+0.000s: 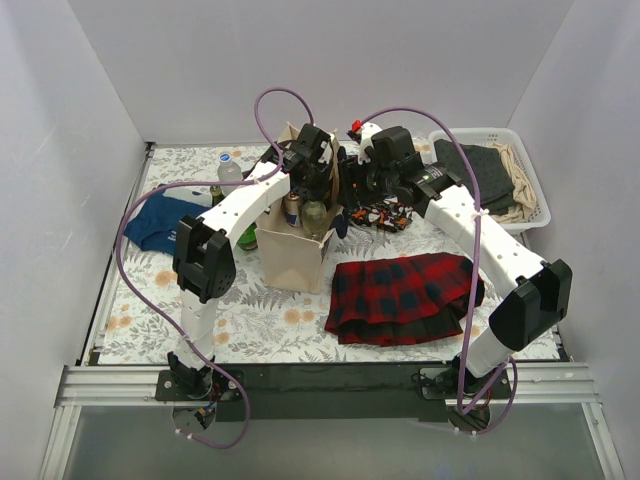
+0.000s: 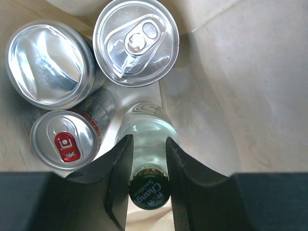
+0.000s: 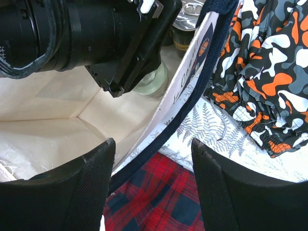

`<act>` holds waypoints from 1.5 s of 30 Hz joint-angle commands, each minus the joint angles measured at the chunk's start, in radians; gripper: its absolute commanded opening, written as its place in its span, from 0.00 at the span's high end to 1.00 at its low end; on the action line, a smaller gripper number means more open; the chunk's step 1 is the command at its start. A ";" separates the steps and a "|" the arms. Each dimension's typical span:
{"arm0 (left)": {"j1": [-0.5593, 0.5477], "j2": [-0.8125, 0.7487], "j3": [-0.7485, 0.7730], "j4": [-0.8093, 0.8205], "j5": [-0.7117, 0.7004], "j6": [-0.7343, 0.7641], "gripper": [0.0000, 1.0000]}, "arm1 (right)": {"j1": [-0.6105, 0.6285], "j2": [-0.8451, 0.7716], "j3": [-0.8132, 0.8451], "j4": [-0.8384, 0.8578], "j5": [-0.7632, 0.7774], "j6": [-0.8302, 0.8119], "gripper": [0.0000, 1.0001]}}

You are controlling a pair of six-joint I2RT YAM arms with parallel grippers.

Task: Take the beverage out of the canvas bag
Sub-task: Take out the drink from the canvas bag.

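Note:
The cream canvas bag (image 1: 290,255) stands upright mid-table with its mouth open. Inside, the left wrist view shows three silver cans (image 2: 135,41) and a clear glass bottle (image 2: 147,127) with a dark green cap. My left gripper (image 2: 147,139) reaches down into the bag (image 2: 240,96) and is shut on the bottle's neck just under the cap. In the top view it (image 1: 308,175) sits over the bag's mouth, above the bottle (image 1: 314,212). My right gripper (image 3: 153,144) is open, straddling the bag's right rim and navy strap (image 3: 211,53) without pinching them.
A red plaid cloth (image 1: 400,295) lies right of the bag. An orange camouflage cloth (image 1: 385,213) is behind it. A white basket (image 1: 535,185) of clothes stands at back right. A blue cloth (image 1: 160,220) and loose bottles (image 1: 228,170) are left of the bag.

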 commanded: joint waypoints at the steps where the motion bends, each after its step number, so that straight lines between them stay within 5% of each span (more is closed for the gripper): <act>1: -0.013 -0.055 0.021 -0.042 0.002 -0.003 0.84 | -0.007 -0.044 -0.003 0.031 -0.004 -0.009 0.30; 3: -0.012 -0.055 0.028 -0.045 -0.003 0.000 0.84 | -0.008 -0.045 -0.004 0.030 -0.004 -0.010 0.30; 5: -0.013 -0.053 0.041 -0.055 -0.007 0.000 0.64 | -0.007 -0.045 -0.004 0.030 -0.005 -0.010 0.30; 11: -0.013 -0.053 0.063 -0.078 -0.027 -0.002 0.51 | -0.007 -0.049 -0.007 0.031 -0.004 -0.010 0.30; 21: -0.022 -0.075 0.034 -0.097 -0.035 -0.011 0.50 | -0.008 -0.052 -0.008 0.031 -0.007 -0.010 0.30; 25: -0.022 -0.079 0.032 -0.078 -0.029 -0.008 0.55 | -0.008 -0.050 -0.011 0.031 -0.008 -0.007 0.30; 36: -0.029 -0.067 0.041 -0.085 -0.027 -0.005 1.00 | -0.008 -0.050 -0.009 0.030 -0.008 -0.009 0.30; 45: -0.038 -0.092 0.064 -0.066 -0.038 0.014 1.00 | -0.010 -0.053 -0.014 0.033 -0.005 -0.009 0.30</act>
